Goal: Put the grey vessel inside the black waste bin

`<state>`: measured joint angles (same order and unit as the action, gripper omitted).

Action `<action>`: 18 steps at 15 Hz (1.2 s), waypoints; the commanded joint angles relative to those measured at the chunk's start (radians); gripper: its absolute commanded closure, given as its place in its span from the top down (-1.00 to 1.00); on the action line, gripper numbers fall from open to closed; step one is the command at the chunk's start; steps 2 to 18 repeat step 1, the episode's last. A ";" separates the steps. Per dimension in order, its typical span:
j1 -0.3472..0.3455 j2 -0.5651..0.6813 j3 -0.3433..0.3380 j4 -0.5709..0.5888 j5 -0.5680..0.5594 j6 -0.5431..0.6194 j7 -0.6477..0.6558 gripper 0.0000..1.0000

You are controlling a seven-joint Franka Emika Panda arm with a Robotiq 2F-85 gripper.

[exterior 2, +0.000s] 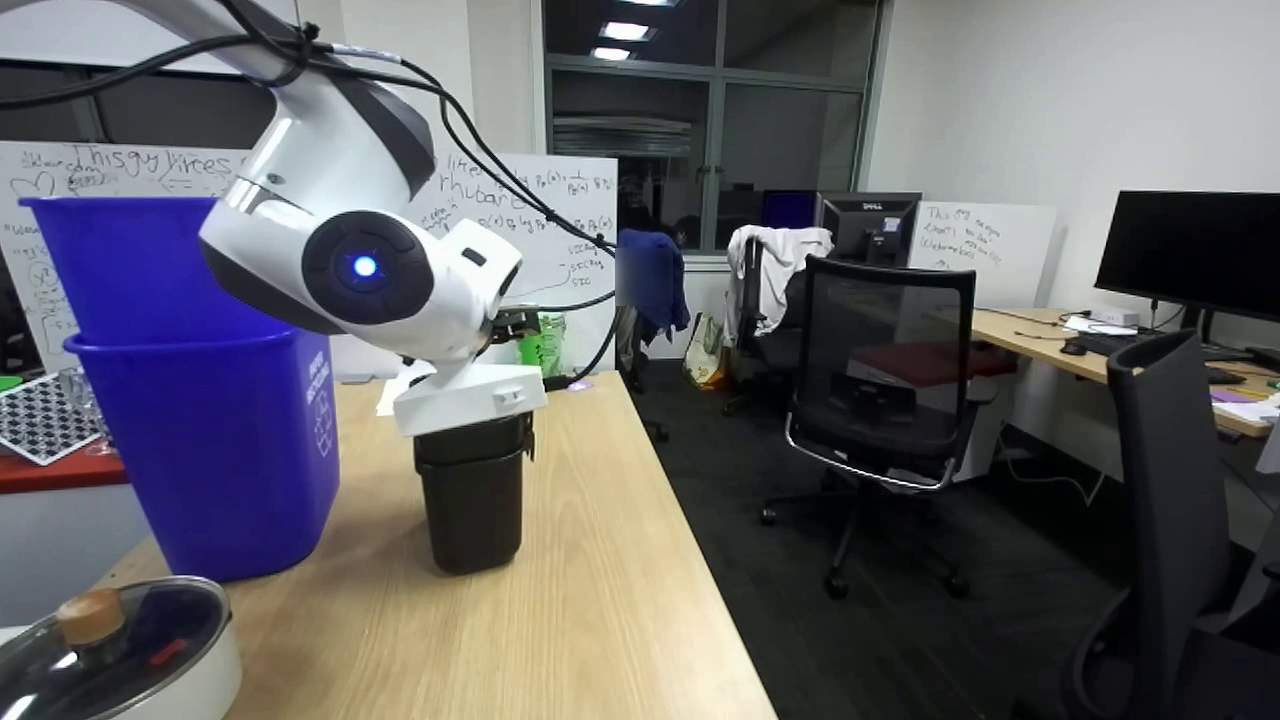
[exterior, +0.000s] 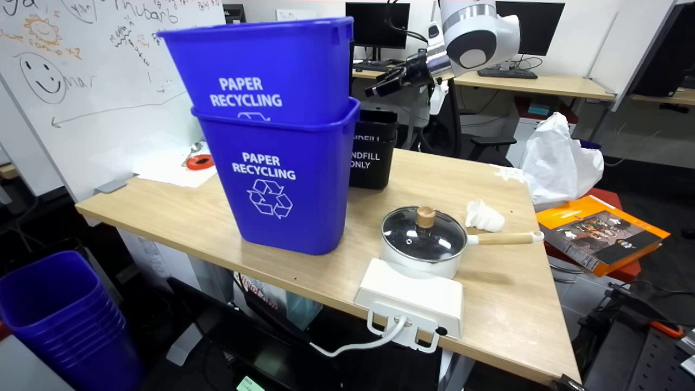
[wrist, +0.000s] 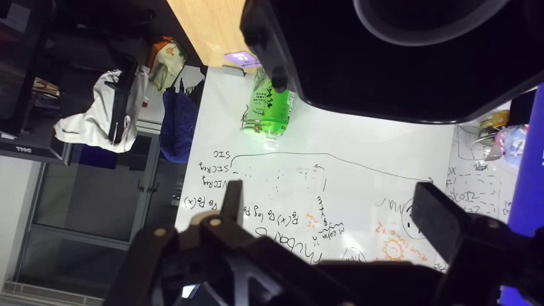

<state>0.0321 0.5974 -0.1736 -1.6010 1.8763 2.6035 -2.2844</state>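
Inside black bin [exterior: 374, 172], grey vessel [wrist: 425, 37], jaws parted

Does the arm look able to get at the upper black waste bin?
Probably yes: the open fingers sit higher than the upper black waste bin, with nothing visible between, though they face the whiteboard and may need tilting down.

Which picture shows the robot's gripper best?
The wrist view: the gripper looms up close, plainly open. In an exterior view, its fingers look small; in an exterior view, the arm mostly hides it.
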 commanded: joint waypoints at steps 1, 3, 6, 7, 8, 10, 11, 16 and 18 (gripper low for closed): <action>0.000 0.000 0.000 0.000 0.000 0.000 0.000 1.00; 0.000 0.000 0.000 0.000 0.000 0.000 0.000 1.00; 0.000 0.000 0.000 0.000 0.000 0.000 0.000 1.00; 0.000 0.000 0.000 0.000 0.000 0.000 0.000 1.00; 0.000 0.000 0.000 0.000 0.000 0.000 0.000 1.00; 0.000 0.000 0.000 0.000 0.000 0.000 0.000 1.00; 0.000 0.000 0.000 0.000 0.000 0.000 0.000 1.00; 0.000 0.000 0.000 0.000 0.000 0.000 0.000 1.00; 0.000 0.000 0.000 0.000 0.000 0.000 0.000 1.00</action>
